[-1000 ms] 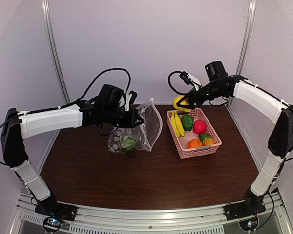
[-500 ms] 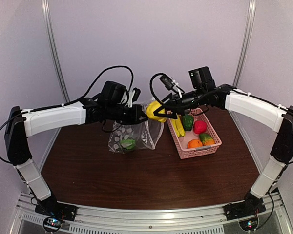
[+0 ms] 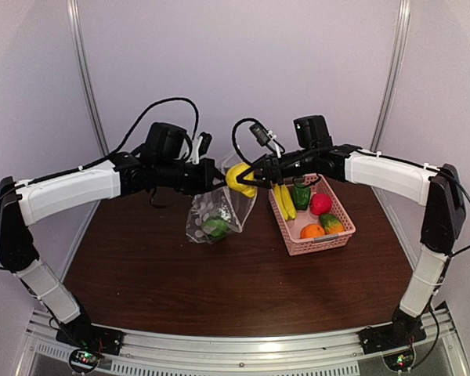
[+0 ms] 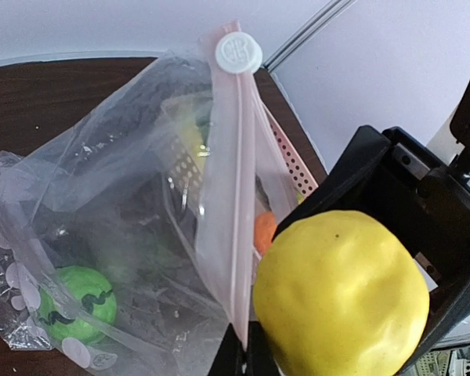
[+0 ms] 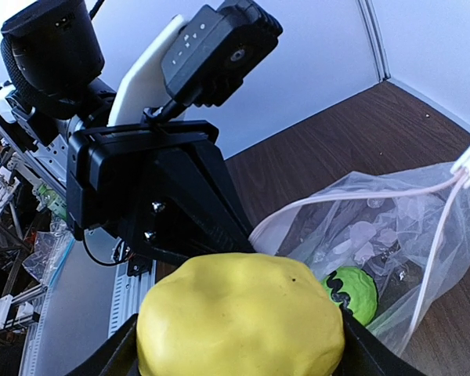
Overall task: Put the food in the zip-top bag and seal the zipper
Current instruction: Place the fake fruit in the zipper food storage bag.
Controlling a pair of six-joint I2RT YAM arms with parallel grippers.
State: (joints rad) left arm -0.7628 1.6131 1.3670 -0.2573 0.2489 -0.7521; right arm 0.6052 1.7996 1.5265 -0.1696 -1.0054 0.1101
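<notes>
1 green striped ball (image 3: 215,228) lies low in the zip-top bag (image 3: 225,205), which hangs from the left gripper (image 3: 217,178), pinched tight on the zipper (image 4: 236,196) edge. Just right of the mouth, the right gripper (image 3: 244,181) clasps a yellow fruit (image 3: 236,177), jaws spread wide around it. The opening lies left and below.

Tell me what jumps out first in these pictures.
A bright yellow fruit, gripped in the right pincer, hangs mid-air at the mouth of the clear zip-top bag, which the left pincer holds up by its edge. A green striped ball lies inside the bag, and the pink basket to the right holds more food.
</notes>
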